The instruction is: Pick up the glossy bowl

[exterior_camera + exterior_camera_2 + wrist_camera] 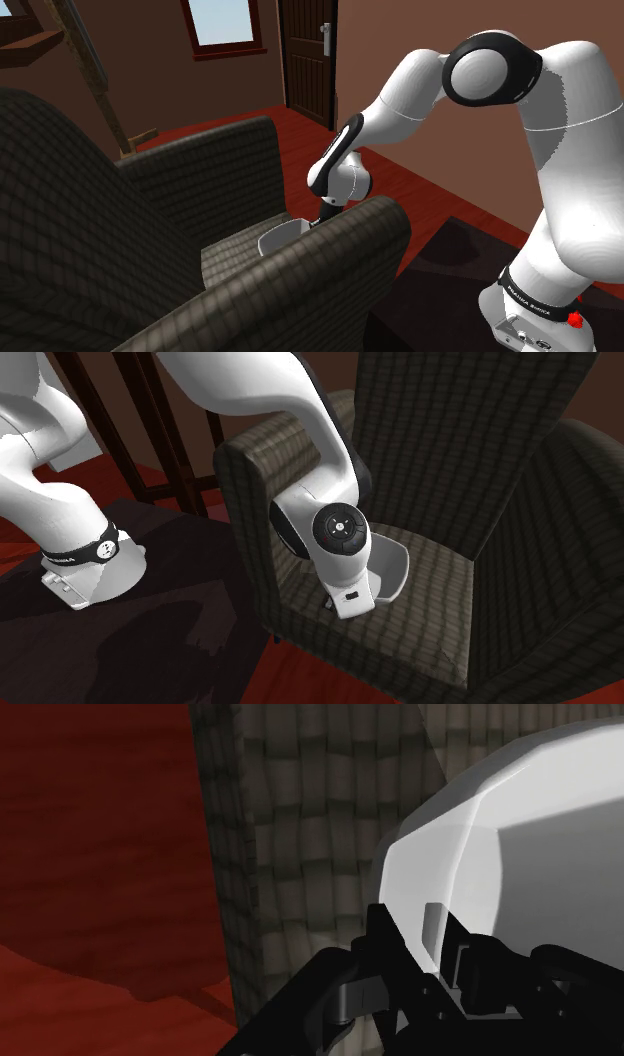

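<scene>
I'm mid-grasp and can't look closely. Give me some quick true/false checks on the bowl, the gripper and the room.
1. The white glossy bowl is in the dark checked armchair, between its armrests. True.
2. The black two-finger gripper hangs open, well clear of the bowl. False: its fingers are closed on the bowl's rim, one on each side of the wall.
3. The bowl is close to the armrest nearest the robot's stand. True.
4. The floor is blue carpet. False: it is a dark red floor.
5. The dark door behind the armchair stands open. False: it is shut.
</scene>
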Action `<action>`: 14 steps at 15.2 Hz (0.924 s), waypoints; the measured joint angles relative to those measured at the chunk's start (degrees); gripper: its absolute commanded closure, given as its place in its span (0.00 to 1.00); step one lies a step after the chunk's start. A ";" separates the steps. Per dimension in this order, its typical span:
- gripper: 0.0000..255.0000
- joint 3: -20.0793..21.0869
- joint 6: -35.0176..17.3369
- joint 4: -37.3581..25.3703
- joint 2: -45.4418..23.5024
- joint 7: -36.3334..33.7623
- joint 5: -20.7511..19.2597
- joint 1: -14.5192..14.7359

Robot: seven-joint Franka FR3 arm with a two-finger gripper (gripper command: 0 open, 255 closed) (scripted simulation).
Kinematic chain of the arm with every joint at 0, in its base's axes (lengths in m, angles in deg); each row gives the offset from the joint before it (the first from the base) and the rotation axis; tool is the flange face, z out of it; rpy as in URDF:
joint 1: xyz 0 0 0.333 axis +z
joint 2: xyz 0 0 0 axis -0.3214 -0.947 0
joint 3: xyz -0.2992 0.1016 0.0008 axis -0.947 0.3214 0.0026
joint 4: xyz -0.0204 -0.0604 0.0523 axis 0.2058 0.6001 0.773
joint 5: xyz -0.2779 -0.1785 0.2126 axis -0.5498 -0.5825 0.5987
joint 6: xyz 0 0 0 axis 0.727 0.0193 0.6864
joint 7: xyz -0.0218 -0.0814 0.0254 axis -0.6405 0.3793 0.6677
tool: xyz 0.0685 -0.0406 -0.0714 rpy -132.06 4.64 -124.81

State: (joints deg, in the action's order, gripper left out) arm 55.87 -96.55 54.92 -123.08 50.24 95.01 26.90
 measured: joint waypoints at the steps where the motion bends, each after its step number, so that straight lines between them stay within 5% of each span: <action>1: 1.00 0.01 -0.01 0.01 0.01 0.00 0.01 0.00; 14: 1.00 -2.63 4.82 3.05 8.27 -5.69 -4.48 1.84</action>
State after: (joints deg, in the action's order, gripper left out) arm 53.24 -91.73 57.97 -114.81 44.55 90.53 28.74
